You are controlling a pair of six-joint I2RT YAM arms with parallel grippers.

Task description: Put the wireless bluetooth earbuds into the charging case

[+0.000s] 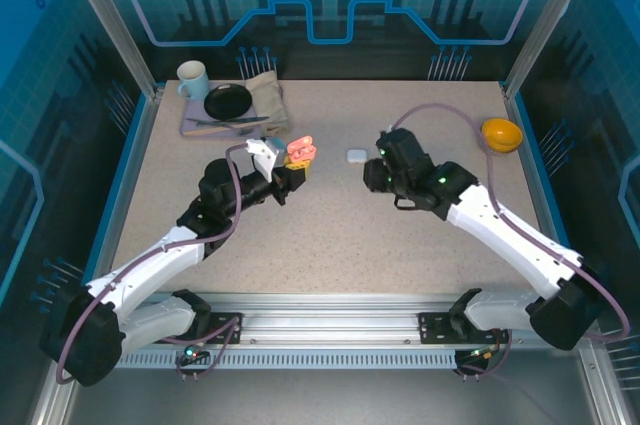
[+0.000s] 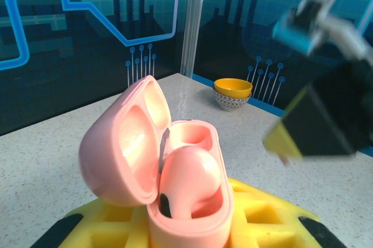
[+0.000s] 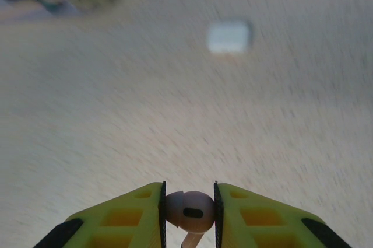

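Case body of pink case (image 2: 125, 160), lid flipped open, clamped low in left gripper (image 2: 192, 227) at bottom centre of left wrist view, likely held up to present the free rear socket to the other arm; seated earbud (image 2: 189, 181) already filling the front socket. Right gripper (image 3: 188, 213) pinched on second pink earbud (image 3: 188, 208) by its head, stem hanging down, bottom centre of right wrist view, probably to keep the stem clear for dropping in; white case (image 3: 229, 36) on table, upper centre-right, well apart. No brand, label or writing readable anywhere.
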